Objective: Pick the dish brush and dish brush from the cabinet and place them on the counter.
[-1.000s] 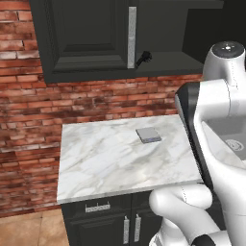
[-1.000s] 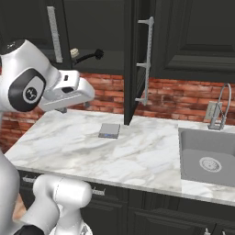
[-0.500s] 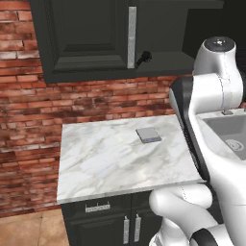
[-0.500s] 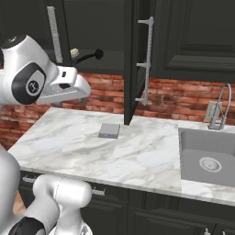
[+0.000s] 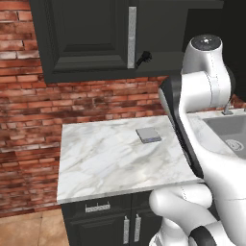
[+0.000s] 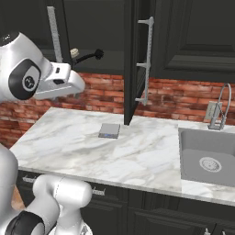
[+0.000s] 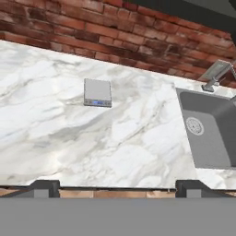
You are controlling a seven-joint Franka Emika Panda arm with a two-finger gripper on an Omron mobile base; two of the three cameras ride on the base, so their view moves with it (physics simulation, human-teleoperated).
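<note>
We count two brushes on the cabinet [image 6: 92,27] shelf. The black brush [image 6: 89,56] lies behind the shelf's front edge, head toward the right; in the left base view it [image 5: 143,58] sits just right of the silver bar handle [image 5: 131,37]. The cream brush [image 6: 74,53] stands just left of it, only its round head visible above the arm.

One cabinet door [image 6: 133,59] hangs open, edge-on toward us, carrying a second bar handle [image 6: 147,59]. Brick wall [image 5: 29,110] behind.

The counter [image 6: 69,142] holds one item: a flat grey square pad [image 6: 109,130], toward the far side, near the foot of the open door. From the hand camera the pad [image 7: 97,92] lies well left of the sink [image 7: 209,129]. One sink [image 6: 209,160] at right, with one faucet [image 6: 221,108] behind it.

The gripper [image 7: 117,186] shows as two dark fingertips [image 7: 44,186] set wide apart at the bottom of the hand view, released, nothing between them. It hangs above the counter's near edge, well below the shelf and apart from both brushes.
</note>
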